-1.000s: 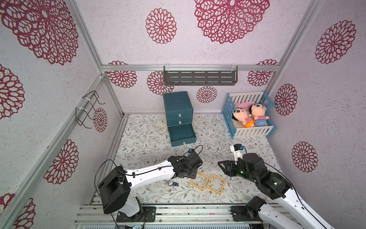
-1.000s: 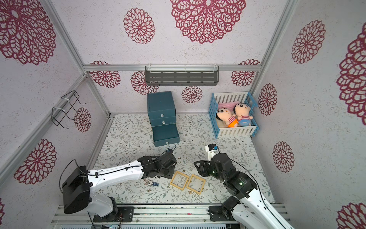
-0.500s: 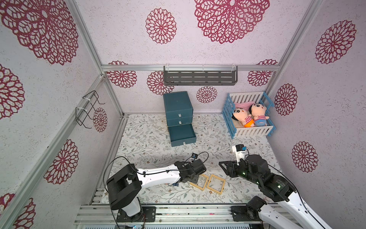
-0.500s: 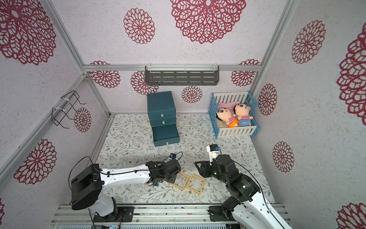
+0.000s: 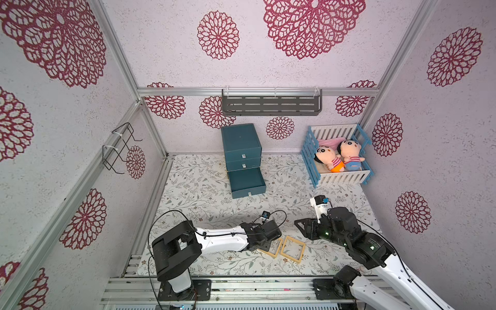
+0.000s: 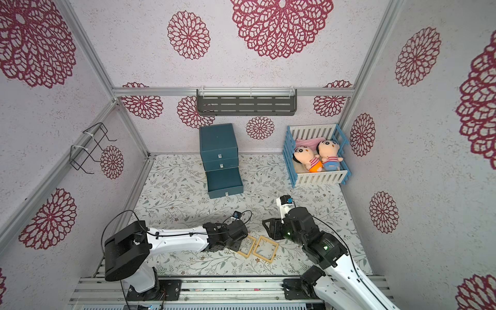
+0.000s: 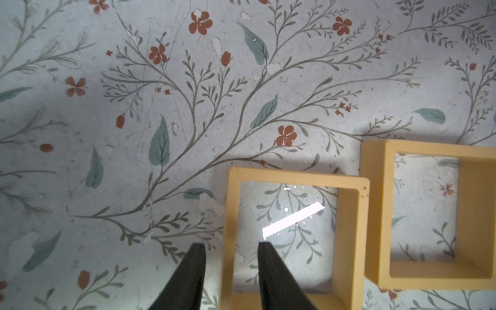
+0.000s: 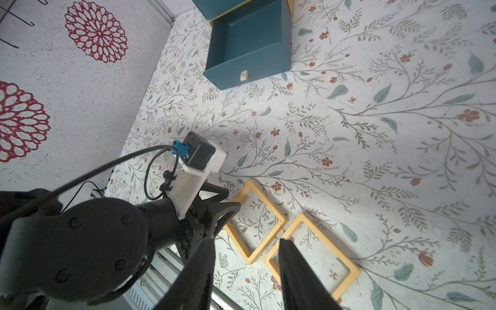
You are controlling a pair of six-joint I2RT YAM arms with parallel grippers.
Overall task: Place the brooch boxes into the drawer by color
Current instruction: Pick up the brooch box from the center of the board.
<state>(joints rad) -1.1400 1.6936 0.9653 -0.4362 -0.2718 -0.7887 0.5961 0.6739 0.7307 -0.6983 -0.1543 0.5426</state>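
Note:
Two yellow-tan brooch boxes lie side by side near the front edge, the left box (image 5: 278, 248) (image 6: 251, 248) (image 8: 268, 241) and the right box (image 5: 302, 252) (image 6: 274, 253) (image 8: 330, 243). My left gripper (image 5: 264, 245) (image 7: 232, 244) is low over the left box (image 7: 349, 241). Its jaws straddle one side rail, with a gap on each side, so it is open. The right box (image 7: 375, 214) lies just beyond. My right gripper (image 5: 300, 228) (image 8: 247, 241) hovers open above the floor to the right of the boxes, holding nothing. The teal drawer chest (image 5: 241, 145) (image 6: 218, 142) stands at the back, its bottom drawer (image 5: 247, 179) (image 8: 249, 40) pulled out.
A blue-and-white crib (image 5: 338, 179) with two dolls stands at the back right. A grey shelf (image 5: 271, 106) hangs on the back wall and a wire rack (image 5: 120, 147) on the left wall. An aluminium rail (image 5: 241, 284) runs along the front.
My left arm has swung forward and down onto the left yellow-tan box, and its jaws have narrowed around the rail. My right arm has hardly moved.

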